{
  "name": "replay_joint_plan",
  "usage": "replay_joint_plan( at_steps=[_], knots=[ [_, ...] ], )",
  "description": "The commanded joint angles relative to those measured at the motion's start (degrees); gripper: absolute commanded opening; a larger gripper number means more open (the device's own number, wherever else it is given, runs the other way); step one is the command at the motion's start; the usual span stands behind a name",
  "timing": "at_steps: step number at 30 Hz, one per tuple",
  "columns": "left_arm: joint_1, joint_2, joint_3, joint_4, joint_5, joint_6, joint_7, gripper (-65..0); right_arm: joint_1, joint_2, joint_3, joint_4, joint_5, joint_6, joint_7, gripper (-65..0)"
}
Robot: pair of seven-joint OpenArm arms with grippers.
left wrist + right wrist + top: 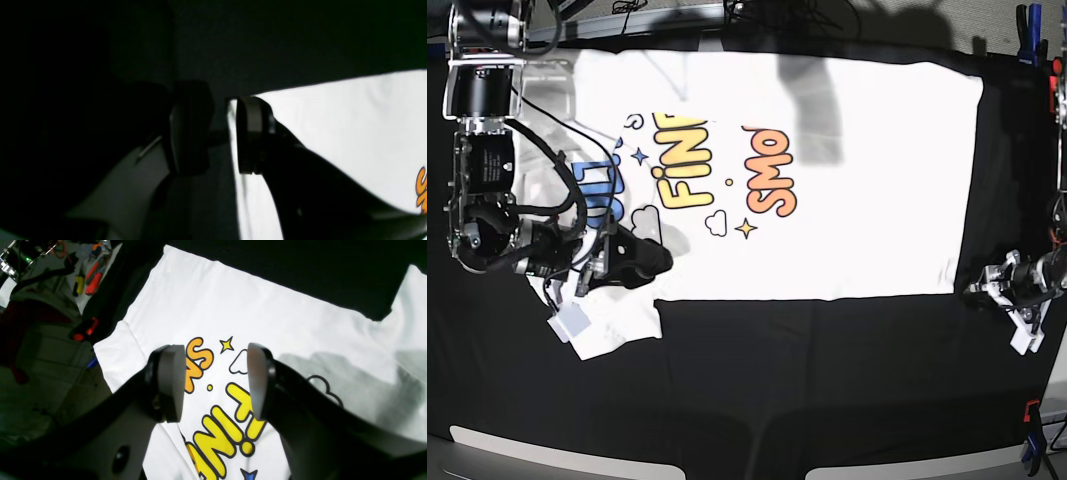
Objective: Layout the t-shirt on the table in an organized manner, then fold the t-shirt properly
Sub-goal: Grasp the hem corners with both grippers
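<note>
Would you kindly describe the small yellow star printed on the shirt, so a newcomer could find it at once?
Start from the black table and the white t-shirt lying across it, print up, its far side folded over part of the print. Beside the orange lettering sits the yellow star, four-pointed. Unlike the dark blue star or the outlined clouds, it is solid yellow.

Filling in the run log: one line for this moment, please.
white printed cloth t-shirt: part folded, far side in over print | left hand: open at hem corner | right hand: open above print

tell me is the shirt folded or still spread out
Partly folded. The shirt lies print up, on the table, both side edges straight and the far side folded over the body.
</note>
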Motion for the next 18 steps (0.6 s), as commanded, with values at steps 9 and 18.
replay_joint_plan(
  at_steps=[9, 18],
  knots=[
    [-1.7, 2.75, -0.33, -5.25, -2.84, -0.61, -2.03, -43.5, 1.42, -1.29, 3.37, 0.87, -7.17, 0.71, 0.76, -36.0],
    [-1.7, 5.53, -0.31, -7.13, -4.0, -2.89, 3.1, -43.5, 1.42, -1.29, 3.45, 0.85, -7.13, 0.71, 0.76, -36.0]
  ],
)
